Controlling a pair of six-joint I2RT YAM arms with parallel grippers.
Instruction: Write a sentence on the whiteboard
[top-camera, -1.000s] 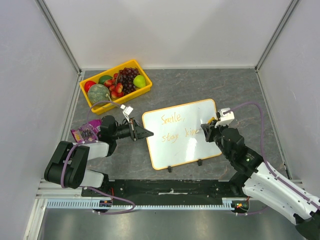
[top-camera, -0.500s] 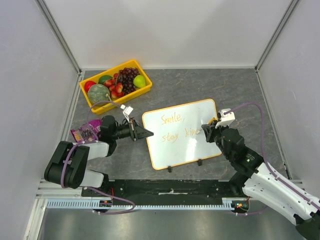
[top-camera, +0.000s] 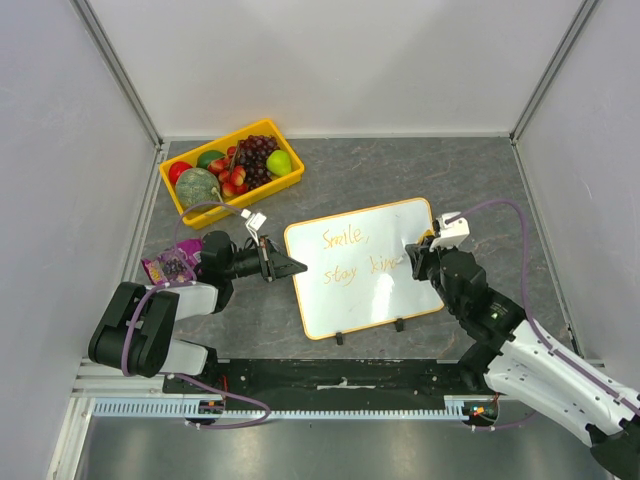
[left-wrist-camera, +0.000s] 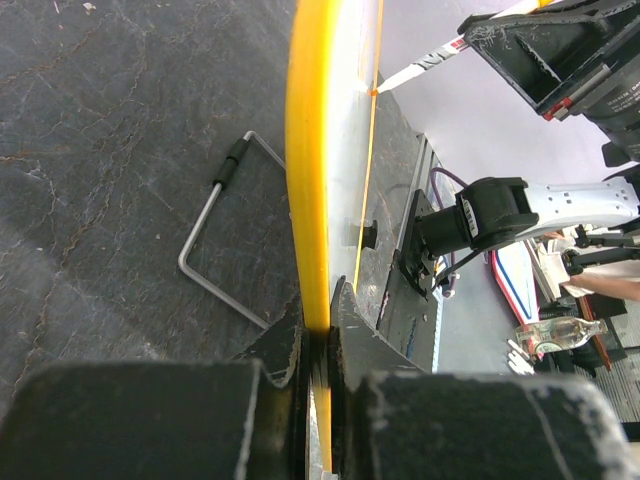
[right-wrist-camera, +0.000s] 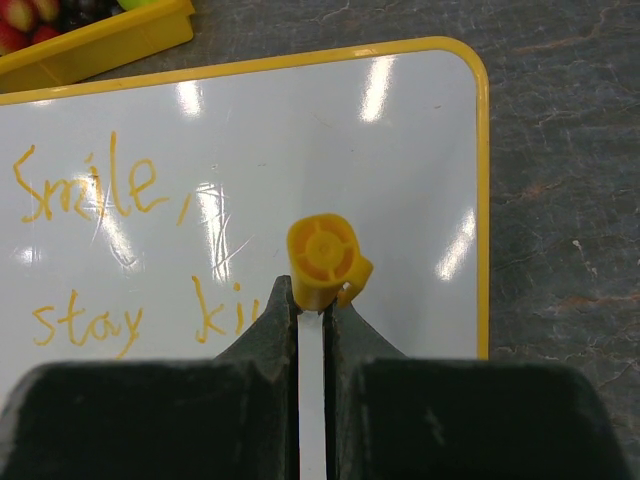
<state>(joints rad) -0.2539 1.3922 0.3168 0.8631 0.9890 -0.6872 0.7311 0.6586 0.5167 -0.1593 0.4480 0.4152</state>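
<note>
Gripper work is split between the arms. From the top external view, the left gripper (top-camera: 297, 267) is clamped on the left edge of the whiteboard (top-camera: 372, 300), which lies tilted on the grey counter (top-camera: 400, 170) near the arm bases, well apart from the yellow fruit crate (top-camera: 240, 203) at the far left. The right gripper (top-camera: 418, 252) hangs over the board's right half at the end of the sentence (top-camera: 350, 255), orange handwriting in two lines. A purple packet (top-camera: 170, 265) sits beside the left arm. In the left wrist view, the left gripper (left-wrist-camera: 318, 325) pinches the whiteboard's orange-yellow rim (left-wrist-camera: 308, 180) between clenched fingers, a bent wire stand (left-wrist-camera: 215, 250) lies on the counter next to it, and the marker tip (left-wrist-camera: 420, 68) reaches down toward the board face. In the right wrist view, the right gripper (right-wrist-camera: 310, 320) is clenched on an orange marker (right-wrist-camera: 322, 255) seen end-on; the whiteboard (right-wrist-camera: 400, 160) reads "Smile," above "stay ki", and the rest of the sentence (right-wrist-camera: 90, 190) is hidden behind the marker. The step in hand looks like finishing the last word. The next move likely calls for light, even tip contact and short strokes rightward, stopping short of the rim, with the left grip steadying the board.
</note>
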